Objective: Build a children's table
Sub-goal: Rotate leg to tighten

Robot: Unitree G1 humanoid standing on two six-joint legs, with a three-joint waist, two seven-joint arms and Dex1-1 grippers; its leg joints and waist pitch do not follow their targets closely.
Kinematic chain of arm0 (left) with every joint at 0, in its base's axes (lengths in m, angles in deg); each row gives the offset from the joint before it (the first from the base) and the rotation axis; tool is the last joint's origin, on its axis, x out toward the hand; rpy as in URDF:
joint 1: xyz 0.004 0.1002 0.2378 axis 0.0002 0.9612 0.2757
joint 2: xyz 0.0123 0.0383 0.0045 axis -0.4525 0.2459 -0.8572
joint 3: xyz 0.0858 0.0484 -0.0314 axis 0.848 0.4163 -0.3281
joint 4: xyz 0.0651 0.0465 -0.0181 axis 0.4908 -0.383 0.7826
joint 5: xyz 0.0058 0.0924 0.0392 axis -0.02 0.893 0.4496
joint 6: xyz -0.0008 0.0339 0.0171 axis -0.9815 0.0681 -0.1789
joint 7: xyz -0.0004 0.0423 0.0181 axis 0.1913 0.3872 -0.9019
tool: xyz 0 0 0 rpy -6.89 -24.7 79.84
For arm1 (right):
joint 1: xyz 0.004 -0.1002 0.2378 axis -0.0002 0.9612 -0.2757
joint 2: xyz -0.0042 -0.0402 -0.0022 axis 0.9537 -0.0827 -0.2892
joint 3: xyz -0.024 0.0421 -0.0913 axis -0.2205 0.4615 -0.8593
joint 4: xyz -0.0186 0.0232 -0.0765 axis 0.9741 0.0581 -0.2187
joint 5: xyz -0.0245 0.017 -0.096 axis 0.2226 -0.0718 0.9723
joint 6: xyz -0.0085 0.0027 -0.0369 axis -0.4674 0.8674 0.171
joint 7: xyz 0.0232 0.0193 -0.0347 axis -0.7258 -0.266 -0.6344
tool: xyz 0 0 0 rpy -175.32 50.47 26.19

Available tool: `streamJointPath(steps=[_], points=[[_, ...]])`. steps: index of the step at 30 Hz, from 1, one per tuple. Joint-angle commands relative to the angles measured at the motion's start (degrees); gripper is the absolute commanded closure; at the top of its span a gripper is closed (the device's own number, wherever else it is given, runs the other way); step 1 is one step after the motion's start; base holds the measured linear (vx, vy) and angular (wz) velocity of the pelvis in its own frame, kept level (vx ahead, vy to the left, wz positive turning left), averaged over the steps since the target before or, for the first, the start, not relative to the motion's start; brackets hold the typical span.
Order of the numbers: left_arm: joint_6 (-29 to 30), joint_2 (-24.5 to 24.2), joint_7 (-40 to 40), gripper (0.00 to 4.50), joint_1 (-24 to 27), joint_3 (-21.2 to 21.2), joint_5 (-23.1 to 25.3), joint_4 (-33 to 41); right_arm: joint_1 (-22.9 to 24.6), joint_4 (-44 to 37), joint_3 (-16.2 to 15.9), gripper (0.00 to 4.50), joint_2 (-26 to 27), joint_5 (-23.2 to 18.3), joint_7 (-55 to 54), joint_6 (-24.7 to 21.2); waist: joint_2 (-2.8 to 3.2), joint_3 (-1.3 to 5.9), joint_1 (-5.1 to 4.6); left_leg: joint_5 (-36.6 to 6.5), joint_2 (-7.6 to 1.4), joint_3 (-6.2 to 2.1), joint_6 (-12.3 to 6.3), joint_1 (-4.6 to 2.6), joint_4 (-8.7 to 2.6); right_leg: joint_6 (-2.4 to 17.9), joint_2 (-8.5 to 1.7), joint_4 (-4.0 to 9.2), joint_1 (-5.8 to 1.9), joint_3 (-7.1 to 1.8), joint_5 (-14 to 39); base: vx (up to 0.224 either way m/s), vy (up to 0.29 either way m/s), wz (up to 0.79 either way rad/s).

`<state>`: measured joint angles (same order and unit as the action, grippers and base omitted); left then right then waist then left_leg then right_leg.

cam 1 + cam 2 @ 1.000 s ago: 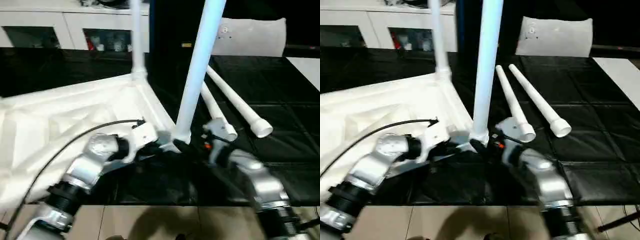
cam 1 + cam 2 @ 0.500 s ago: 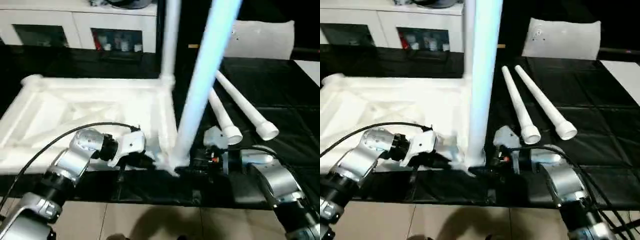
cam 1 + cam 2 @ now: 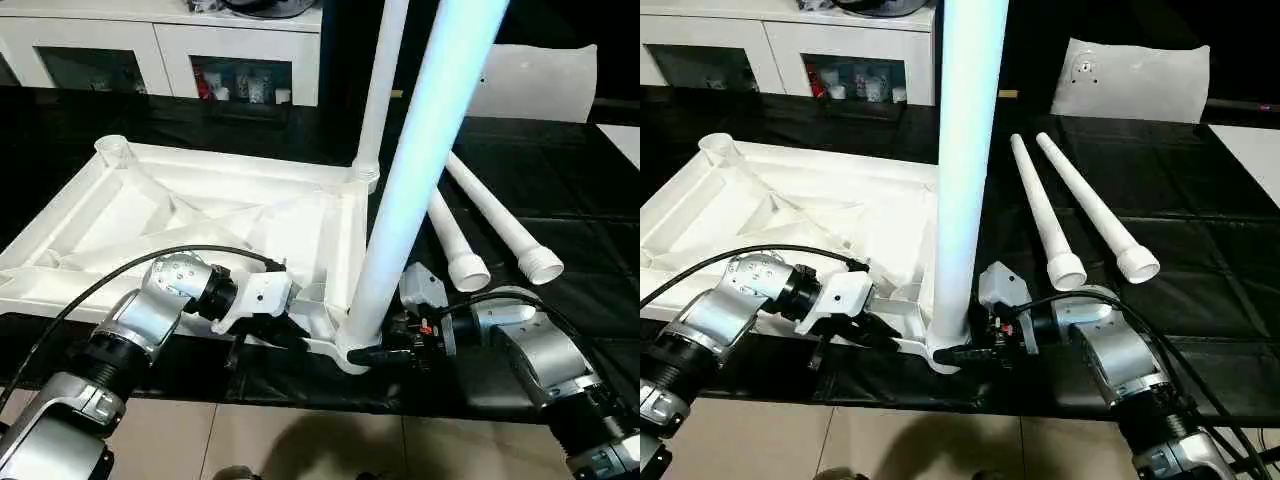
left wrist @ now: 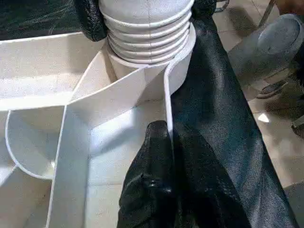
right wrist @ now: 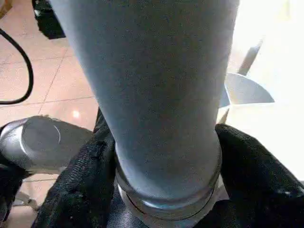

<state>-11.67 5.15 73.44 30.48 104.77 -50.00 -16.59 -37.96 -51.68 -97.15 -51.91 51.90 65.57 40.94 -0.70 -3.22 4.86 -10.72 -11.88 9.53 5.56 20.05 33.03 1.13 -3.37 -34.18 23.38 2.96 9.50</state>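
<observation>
Just ahead of my left pincer (image 4: 164, 142), pressed together on a rib of the white ribbed plastic tabletop (image 3: 215, 205), two white tube legs (image 3: 965, 150) stand socketed. My right pincer (image 5: 164, 190) straddles the near one; two loose legs (image 3: 1080, 205) beyond await fitting.

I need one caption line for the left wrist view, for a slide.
Left pincer shut on a thin rib of the white tabletop, beside the corner socket holding a ribbed leg end.

One tabletop (image 3: 200, 215), upside down. Four legs: two upright in corner sockets (image 3: 420, 170) (image 3: 378, 90), two loose (image 3: 1045, 212) (image 3: 1095, 205) lying side by side on the black mat (image 3: 1200, 250). Two grippers (image 3: 865, 325) (image 3: 975, 352). One white chair back. One cabinet (image 3: 790, 50).
</observation>
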Motion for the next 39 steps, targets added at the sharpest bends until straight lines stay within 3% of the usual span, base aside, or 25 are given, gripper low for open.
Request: streamJointPath(steps=[1, 4, 5, 9, 11, 14, 16, 18, 19, 21, 22, 23, 24, 25, 27, 29, 31, 32, 35, 36, 39], points=[[-1.5, -0.2, 2.3, 4.50, -0.5, 2.4, 1.7, -0.7, -0.8, 0.3, -0.6, 1.65, -0.2, -0.7, 1.0, 0.4, -0.23, 3.64, -0.17, -9.6, -1.14, 0.48, -2.99, -0.03, -3.31, 11.0, -3.66, 3.59, -3.19, -2.32, 13.9, 0.000, 0.000, 0.00], [-1.7, -0.1, 1.6, 4.50, -0.4, 1.9, 1.7, -1.2, -0.4, -0.1, -0.5, 1.75, 0.1, -0.9, 1.0, 0.0, -0.16, 3.70, -0.04, -9.5, -1.15, 0.45, -2.81, -0.03, -3.31, 11.1, -3.66, 3.49, -3.22, -2.29, 13.3, 0.000, 0.000, 0.00], [-1.1, 0.1, 0.9, 4.50, -0.1, 1.4, 1.4, -1.1, 0.1, -0.6, -0.2, 1.75, 0.5, -1.4, 0.5, -0.8, 0.13, 3.69, -0.01, -9.5, -1.15, 0.43, -2.78, -0.05, -3.32, 11.3, -3.66, 3.47, -3.21, -2.30, 13.1, 0.000, 0.000, 0.00], [3.6, 2.1, -4.8, 4.50, 1.8, -1.2, -0.1, 1.4, 3.3, -3.9, 1.3, 1.78, 3.7, -3.0, -5.6, -5.5, 0.09, 3.56, 0.01, -10.9, -1.19, 0.39, -2.20, -0.06, -3.49, 11.1, -3.71, 3.71, -3.20, -2.26, 14.6, 0.000, 0.000, 0.00], [5.2, 2.7, -6.8, 4.50, 2.4, -1.8, -0.1, 2.2, 4.1, -4.5, 1.6, 1.78, 5.1, -2.4, -8.8, -6.6, 0.16, 3.32, -0.24, -12.5, -1.08, 0.30, -1.67, -0.15, -3.69, 10.0, -3.66, 4.14, -3.05, -2.23, 18.3, 0.000, 0.000, 0.00], [10.9, 4.9, -14.0, 4.50, 3.2, -3.7, 0.6, 4.0, 5.3, -4.7, 1.6, 1.78, 9.0, 0.8, -17.7, -8.1, 0.06, 2.78, -0.78, -17.1, -0.86, 0.03, -0.45, -0.57, -3.94, 7.2, -3.79, 5.19, -2.55, -2.02, 28.0, 0.000, 0.000, 0.00], [12.9, 5.6, -16.0, 4.50, 3.3, -4.3, 0.7, 4.4, 5.4, -4.6, 1.6, 1.78, 10.1, 1.7, -20.1, -8.9, 0.12, 2.51, -1.79, -19.8, -0.52, -0.45, 0.45, -0.76, -4.04, 3.9, -3.89, 6.04, -2.39, -1.64, 35.7, 0.000, 0.000, 0.00], [18.5, 8.2, -20.5, 4.50, 4.1, -5.8, 0.2, 7.1, 4.8, -3.6, 3.0, 1.78, 15.0, 2.8, -28.7, -12.6, 0.12, 2.45, -2.58, -20.7, -0.26, -0.73, 0.62, -0.54, -4.07, 2.6, -3.82, 6.52, -2.43, -1.29, 37.9, 0.000, 0.000, 0.00], [21.2, 9.6, -23.0, 4.50, 4.3, -6.3, 0.3, 8.3, 4.1, -2.9, 4.1, 1.78, 17.6, 2.7, -32.7, -14.4, 0.19, 2.45, -3.31, -21.4, -0.38, -0.86, 1.10, -0.40, -4.20, 2.9, -3.74, 6.26, -2.33, -1.31, 37.5, 0.000, 0.000, 0.00], [24.4, 11.4, -26.2, 4.50, 4.3, -7.0, 0.5, 9.6, 3.2, -2.0, 5.3, 1.78, 20.5, 2.9, -37.5, -16.5, 0.24, 2.54, -3.87, -22.3, -0.15, -1.17, 1.17, -0.46, -4.07, 2.3, -3.80, 6.63, -2.39, -0.81, 38.8, 0.000, 0.000, 0.00], [27.3, 13.3, -29.5, 4.50, 3.9, -7.8, 1.0, 10.2, 2.2, -0.8, 5.6, 1.78, 22.5, 3.8, -40.9, -17.3, 0.88, 2.62, -4.50, -24.1, -0.21, -1.33, 1.08, -0.96, -4.00, 2.5, -3.74, 7.03, -2.08, -0.43, 38.1, 0.000, 0.000, 0.00], [29.0, 14.7, -32.2, 4.50, 3.4, -8.3, 1.7, 10.4, 1.3, 0.3, 5.8, 1.78, 24.0, 4.3, -43.4, -17.5, 0.83, 2.85, -4.88, -23.9, -0.32, -1.33, 0.98, -1.07, -3.93, 3.4, -3.88, 6.96, -2.19, -0.55, 36.0, 0.000, 0.000, 0.00], [30.3, 15.9, -34.4, 4.50, 2.9, -8.7, 2.5, 10.5, 0.7, 1.0, 6.1, 1.78, 25.2, 4.8, -45.4, -18.0, 0.78, 2.92, -5.17, -23.3, -0.38, -1.56, 0.63, -0.41, -4.23, 4.4, -3.73, 6.61, -2.74, -0.35, 32.6, 0.000, 0.000, 0.00], [31.3, 16.6, -35.8, 4.50, 2.6, -8.9, 2.9, 10.7, 0.3, 1.4, 6.3, 1.78, 26.0, 5.1, -46.7, -18.3, 0.70, 2.69, -5.35, -24.5, -0.36, -1.42, 0.37, -0.60, -4.24, 4.5, -3.51, 6.79, -2.30, -0.31, 32.5, 0.000, 0.000, 0.00], [32.7, 18.1, -38.6, 4.50, 1.9, -9.3, 3.5, 11.0, -0.4, 2.0, 5.9, 1.78, 26.7, 6.3, -48.2, -18.4, 0.50, 2.76, -5.31, -24.6, 0.00, -1.09, -0.30, -1.17, -3.73, 4.5, -3.63, 7.15, -1.90, -0.49, 33.3, 0.000, 0.000, 0.00], [33.2, 18.5, -39.4, 4.50, 1.7, -9.3, 3.8, 11.3, -0.4, 2.1, 5.9, 1.78, 26.9, 6.6, -48.8, -18.4, 0.43, 2.74, -5.28, -23.9, 0.02, -1.06, -0.68, -0.91, -3.80, 4.3, -3.60, 7.12, -2.04, -0.51, 33.4, 0.000, 0.000, 0.00], [33.2, 18.4, -39.6, 4.50, 1.6, -8.8, 4.8, 11.9, 0.3, 1.0, 5.8, 1.78, 26.7, 7.0, -47.6, -16.5, 0.77, 2.79, -5.15, -23.2, -0.12, -1.06, -0.86, -0.75, -3.97, 4.4, -3.62, 6.98, -2.09, -0.70, 31.6, 0.000, 0.000, 0.00], [33.1, 18.4, -39.7, 4.50, 1.6, -8.7, 4.9, 11.9, 0.4, 0.8, 5.8, 1.23, 26.7, 7.0, -47.5, -16.2, 0.73, 2.86, -5.13, -22.9, -0.16, -1.05, -0.89, -0.68, -4.00, 4.6, -3.63, 6.89, -2.16, -0.76, 30.9, 0.000, 0.000, 0.00], [32.5, 17.5, -39.3, 4.50, 2.2, -8.5, 5.2, 12.3, 1.1, -0.2, 6.5, 1.07, 26.0, 6.3, -46.8, -15.3, 0.87, 3.01, -4.90, -21.6, -0.37, -0.95, -0.96, -0.54, -4.14, 5.9, -3.59, 6.39, -2.31, -1.11, 27.2, 0.000, 0.000, 0.00], [31.4, 16.1, -38.0, 4.50, 3.0, -8.6, 5.0, 12.9, 1.8, -1.2, 7.1, 0.99, 24.6, 5.8, -45.4, -13.6, 0.81, 3.26, -4.76, -19.9, -0.43, -0.84, -1.02, -0.26, -4.13, 7.2, -3.59, 5.89, -2.64, -1.31, 23.5, 0.000, 0.000, 0.00], [30.2, 14.2, -35.2, 4.50, 3.8, -8.2, 4.5, 13.3, 2.3, -2.3, 7.9, 0.61, 22.8, 4.8, -43.3, -11.8, 0.81, 3.45, -4.31, -17.7, -0.51, -0.64, -1.65, -0.06, -4.00, 7.9, -3.67, 5.69, -2.81, -1.38, 21.7, 0.000, 0.000, 0.00]])
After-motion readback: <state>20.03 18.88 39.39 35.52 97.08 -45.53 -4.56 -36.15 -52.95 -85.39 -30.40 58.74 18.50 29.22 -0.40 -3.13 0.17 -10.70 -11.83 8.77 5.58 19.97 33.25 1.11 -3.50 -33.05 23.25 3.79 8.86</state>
